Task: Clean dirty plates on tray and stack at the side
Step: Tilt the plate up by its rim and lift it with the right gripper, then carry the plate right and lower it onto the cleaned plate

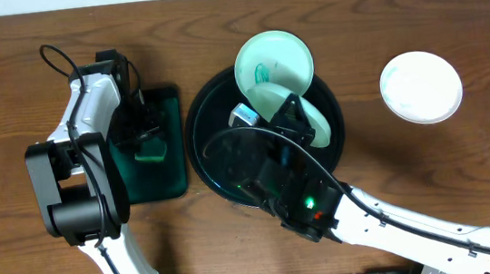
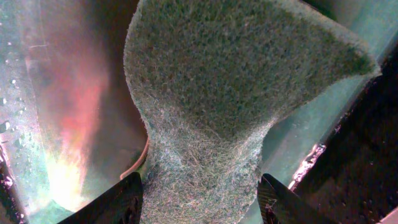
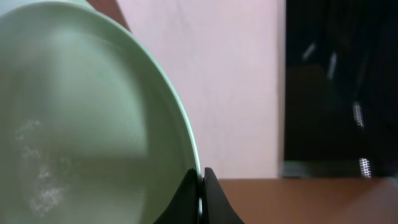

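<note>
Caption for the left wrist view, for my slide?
Left jaws pinch the green sponge, its fibrous face filling the frame.

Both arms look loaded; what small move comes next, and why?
Probably lower the right arm's pale-aqua round plate into the round black tray. The left jaws squeeze the sponge, the right jaws pinch that plate's rim, held over the round glossy black tray, and teal smears show on the other pale-aqua plate behind it.
</note>
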Action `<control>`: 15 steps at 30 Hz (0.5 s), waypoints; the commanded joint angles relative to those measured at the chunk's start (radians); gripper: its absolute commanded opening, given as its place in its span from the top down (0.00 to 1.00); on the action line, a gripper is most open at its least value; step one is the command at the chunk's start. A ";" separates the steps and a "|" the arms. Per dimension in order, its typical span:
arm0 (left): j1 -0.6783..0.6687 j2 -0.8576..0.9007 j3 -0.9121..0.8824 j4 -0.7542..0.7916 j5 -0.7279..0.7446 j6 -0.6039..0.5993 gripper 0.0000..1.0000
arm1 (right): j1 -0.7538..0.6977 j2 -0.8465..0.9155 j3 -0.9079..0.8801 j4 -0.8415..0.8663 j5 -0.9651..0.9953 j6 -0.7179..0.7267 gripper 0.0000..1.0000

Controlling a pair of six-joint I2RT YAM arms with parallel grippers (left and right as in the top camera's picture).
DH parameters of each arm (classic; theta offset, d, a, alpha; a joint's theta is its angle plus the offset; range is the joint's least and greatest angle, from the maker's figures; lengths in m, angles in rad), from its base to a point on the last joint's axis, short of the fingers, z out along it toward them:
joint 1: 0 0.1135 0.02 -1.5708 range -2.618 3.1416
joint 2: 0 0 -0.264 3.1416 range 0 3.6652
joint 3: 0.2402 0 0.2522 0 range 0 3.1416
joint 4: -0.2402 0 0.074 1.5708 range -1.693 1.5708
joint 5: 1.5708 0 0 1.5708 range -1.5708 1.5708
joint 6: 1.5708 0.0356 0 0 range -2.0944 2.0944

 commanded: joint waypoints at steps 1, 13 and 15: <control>0.000 -0.010 -0.006 -0.005 -0.005 -0.005 0.40 | -0.021 -0.008 0.012 -0.111 -0.134 0.338 0.99; 0.000 -0.010 -0.006 -0.006 -0.006 -0.005 0.40 | -0.248 -0.033 0.021 -0.227 -0.721 1.187 0.99; 0.000 -0.010 -0.006 -0.006 -0.005 -0.005 0.40 | -0.299 -0.061 0.028 -0.208 -0.782 1.217 0.99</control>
